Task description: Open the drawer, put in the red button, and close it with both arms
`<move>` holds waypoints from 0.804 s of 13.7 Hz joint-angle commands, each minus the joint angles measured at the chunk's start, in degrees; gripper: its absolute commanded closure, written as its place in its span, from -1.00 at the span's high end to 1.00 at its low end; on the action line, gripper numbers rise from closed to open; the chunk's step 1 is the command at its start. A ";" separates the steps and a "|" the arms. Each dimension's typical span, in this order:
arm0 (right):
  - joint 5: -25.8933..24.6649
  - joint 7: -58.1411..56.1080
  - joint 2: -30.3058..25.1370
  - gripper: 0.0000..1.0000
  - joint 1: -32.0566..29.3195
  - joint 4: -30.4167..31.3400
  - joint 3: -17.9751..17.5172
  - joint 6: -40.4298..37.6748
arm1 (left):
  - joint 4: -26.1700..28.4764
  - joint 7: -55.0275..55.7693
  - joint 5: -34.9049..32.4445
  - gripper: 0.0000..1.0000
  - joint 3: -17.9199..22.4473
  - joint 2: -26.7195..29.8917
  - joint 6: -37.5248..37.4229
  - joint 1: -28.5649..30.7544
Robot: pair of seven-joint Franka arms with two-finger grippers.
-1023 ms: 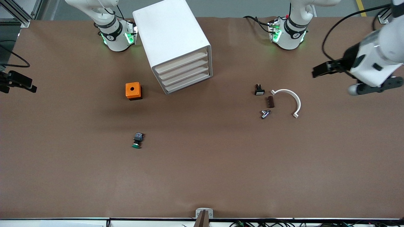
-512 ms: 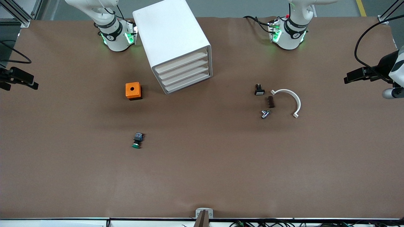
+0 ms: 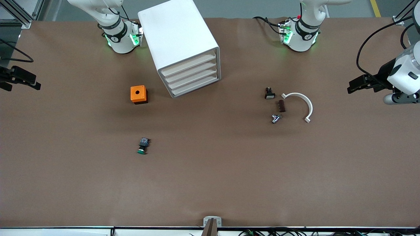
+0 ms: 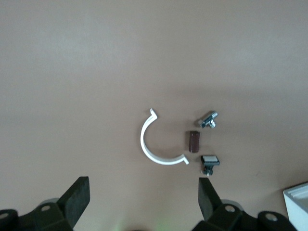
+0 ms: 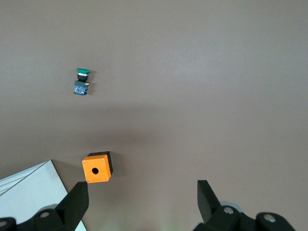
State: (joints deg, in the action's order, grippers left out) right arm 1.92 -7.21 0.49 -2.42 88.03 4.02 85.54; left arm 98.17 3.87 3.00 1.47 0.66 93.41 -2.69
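On the table, the cabinet [image 3: 182, 46] keeps all drawers closed; both hands gape empty.

Cabinet [image 3: 182, 46] between arm bases; box [image 3: 138, 94] beside it; green-capped button [image 3: 142, 146] nearer the camera

A robotics lab bench, this: a brown-covered table [image 3: 210, 183] with two white arm bases bolted along one edge, green lights glowing. Aluminium framing [image 3: 19, 14] and loose cables [image 3: 272, 232] fringe it, grey floor around.
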 commanded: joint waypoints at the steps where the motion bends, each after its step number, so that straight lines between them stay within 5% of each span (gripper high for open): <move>1: -0.07 -0.44 -3.12 1.00 1.53 3.02 0.03 0.68 | 1.50 -0.44 -1.06 0.99 -0.15 1.71 4.13 -0.04; 6: -0.26 -0.62 -4.00 1.00 1.90 3.28 0.03 1.82 | -1.32 -0.44 -1.06 0.99 -0.41 1.80 4.67 0.40; 11: -0.34 -0.62 -10.67 1.00 1.81 12.58 0.03 7.00 | -3.16 0.25 -1.41 0.99 -2.08 1.80 4.23 -0.04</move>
State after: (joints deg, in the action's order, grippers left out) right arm 1.90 -7.30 -4.75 -0.67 94.11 3.98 89.95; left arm 95.83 3.87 2.99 0.85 1.95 98.00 -2.81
